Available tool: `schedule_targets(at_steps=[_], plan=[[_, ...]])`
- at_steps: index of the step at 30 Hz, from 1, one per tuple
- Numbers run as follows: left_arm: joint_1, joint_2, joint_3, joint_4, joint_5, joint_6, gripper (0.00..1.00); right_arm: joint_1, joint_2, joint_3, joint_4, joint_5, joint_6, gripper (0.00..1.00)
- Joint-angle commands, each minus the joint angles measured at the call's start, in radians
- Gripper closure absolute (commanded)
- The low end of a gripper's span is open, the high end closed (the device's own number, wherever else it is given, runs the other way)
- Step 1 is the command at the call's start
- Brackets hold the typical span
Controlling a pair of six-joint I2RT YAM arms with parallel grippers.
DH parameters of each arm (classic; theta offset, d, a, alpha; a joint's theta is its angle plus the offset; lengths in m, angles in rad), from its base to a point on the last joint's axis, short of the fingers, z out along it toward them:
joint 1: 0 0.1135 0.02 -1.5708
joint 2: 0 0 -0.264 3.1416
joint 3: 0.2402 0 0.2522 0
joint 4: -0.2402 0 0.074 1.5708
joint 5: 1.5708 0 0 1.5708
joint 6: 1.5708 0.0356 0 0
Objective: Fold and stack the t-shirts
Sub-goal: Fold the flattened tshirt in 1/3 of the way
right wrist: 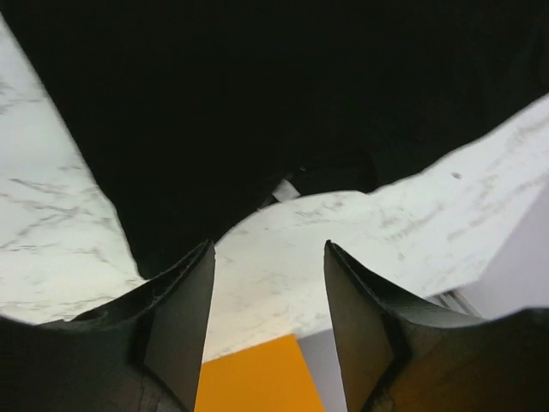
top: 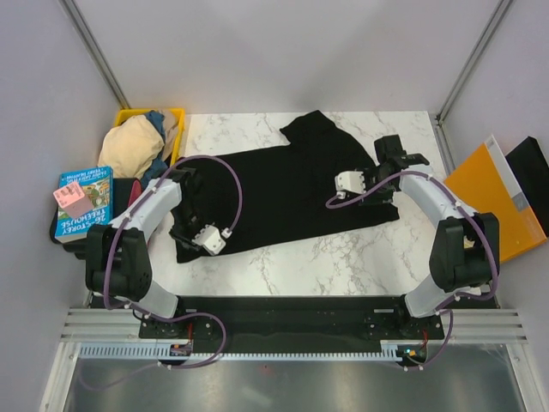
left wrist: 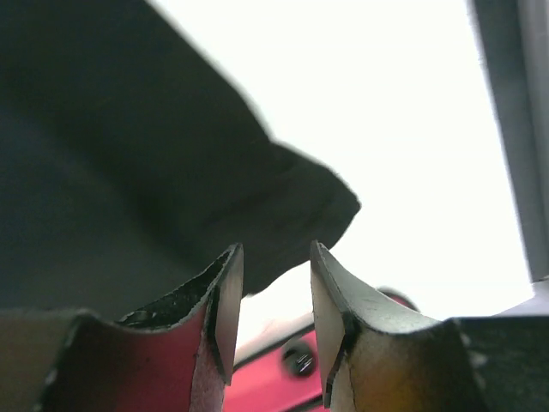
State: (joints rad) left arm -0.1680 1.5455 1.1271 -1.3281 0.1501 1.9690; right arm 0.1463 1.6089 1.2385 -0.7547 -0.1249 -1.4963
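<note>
A: What is the room like?

B: Plain pale grey walls (top: 283, 51) close it in on three sides; slanted metal posts (top: 96, 53) stand at the far corners; a ribbed metal rail (top: 94, 324) runs along the near edge by the arm bases.

A: And the surface?

B: A white desk (top: 343, 257) veined in grey like marble; in the left wrist view glare washes it to plain white.

A: Where is the task's cloth?

B: The black t-shirt (top: 283, 189) lies spread across the middle of the desk, from the left arm to the right one, one part reaching toward the far edge; it looks rumpled, not folded.

A: Anything round the edges?

B: An orange folder (top: 497, 202) lies beyond the desk's right edge; a yellow bin (top: 177, 114) sits at the far left corner, holding the beige t-shirt (top: 133, 146) in a heap with the blue t-shirt (top: 157, 118) to the right of it; nearer, on the left, lies a blue book (top: 84, 206) with a pink card (top: 73, 199) on its cover.

A: The hands?

B: The left hand (left wrist: 276, 249) is released, fingers parted with nothing between them, low by a corner of the black cloth; the right hand (right wrist: 268, 245) is released too, above the shirt's right edge; marble and orange show through its gap.
</note>
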Motion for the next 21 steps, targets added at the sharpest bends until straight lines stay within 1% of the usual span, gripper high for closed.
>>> schedule_targets(at_steps=[1,4,9,12,17,21], plan=[[-0.010,-0.056,-0.064,-0.088,-0.029,0.193,0.56,0.028,0.002,-0.033,-0.112,-0.068,-0.067,0.46],[-0.016,-0.051,-0.085,-0.082,-0.049,0.157,0.57,0.044,0.040,-0.034,-0.120,-0.062,-0.047,0.59],[-0.024,-0.071,-0.134,-0.077,-0.050,0.146,0.57,0.049,0.100,-0.005,-0.152,-0.059,-0.021,0.60],[-0.031,-0.074,-0.194,-0.004,-0.072,0.140,0.57,0.050,0.137,-0.004,-0.141,-0.033,-0.015,0.61],[-0.041,-0.009,-0.228,0.079,-0.109,0.090,0.57,0.049,0.204,0.019,-0.120,0.002,0.022,0.64],[-0.042,0.039,-0.242,0.128,-0.176,0.056,0.58,0.041,0.253,0.026,-0.089,0.044,0.030,0.66]])
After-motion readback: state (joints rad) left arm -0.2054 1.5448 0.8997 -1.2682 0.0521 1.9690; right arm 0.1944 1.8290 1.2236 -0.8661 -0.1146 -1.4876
